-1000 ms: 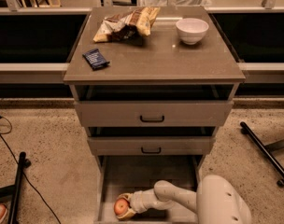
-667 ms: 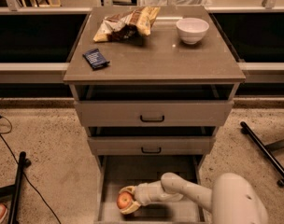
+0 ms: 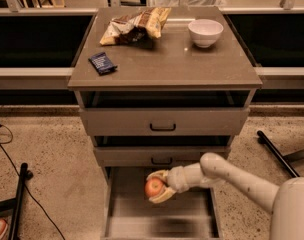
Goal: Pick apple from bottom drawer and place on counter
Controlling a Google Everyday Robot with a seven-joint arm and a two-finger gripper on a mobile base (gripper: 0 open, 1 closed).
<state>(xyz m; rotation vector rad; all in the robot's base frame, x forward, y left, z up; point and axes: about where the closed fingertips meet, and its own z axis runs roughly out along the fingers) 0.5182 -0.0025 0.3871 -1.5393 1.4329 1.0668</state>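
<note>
Lifted: gripper (image 3: 156,188) clasping apple (image 3: 153,187); over bottom drawer (image 3: 142,220); centred between its sides

Somewhat shiny counter (image 3: 167,64); glossy apple (image 3: 153,187) in hand (image 3: 152,188), perhaps plastic, above bottom drawer (image 3: 142,219).

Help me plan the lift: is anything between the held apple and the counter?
The claw holds the apple over the bottom drawer, close below the middle drawer front. That front, the top drawer and the edge of the counter lie above it, so it likely must come outward first.
</note>
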